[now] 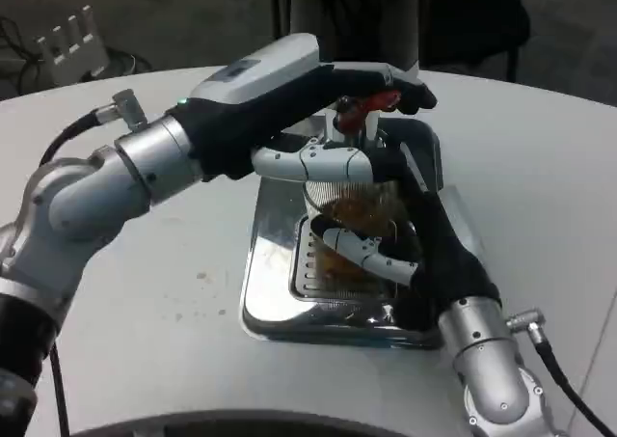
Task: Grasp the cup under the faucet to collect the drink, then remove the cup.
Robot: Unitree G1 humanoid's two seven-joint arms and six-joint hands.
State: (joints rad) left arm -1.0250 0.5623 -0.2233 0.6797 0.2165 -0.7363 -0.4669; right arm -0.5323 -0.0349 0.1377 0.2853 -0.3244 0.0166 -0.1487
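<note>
The steel tray [265, 263] sits mid-bench, its near edge well back from the curved front rim of the white bench [164, 331]. Wide bare bench lies to the left of it and beyond to the right; a grey block of upright plugs [67, 37] stands far off at the back left corner.

The cup [349, 201], clear and ribbed with brown drink inside, stands on the tray's grille [307, 263], right under the faucet [349, 119] with its red tap handle [371, 102].

The left hand [318, 95] reaches in from the left over the faucet, its black fingers [410, 95] lying across the red handle and touching it; whether they clasp it I cannot tell. A white thumb [308, 162] runs along just above the cup's rim.

The right hand [400, 230] comes up from the near right and wraps the cup, white fingers [362, 249] curled across its front and the black palm against its right side, not yet clamped on it.
</note>
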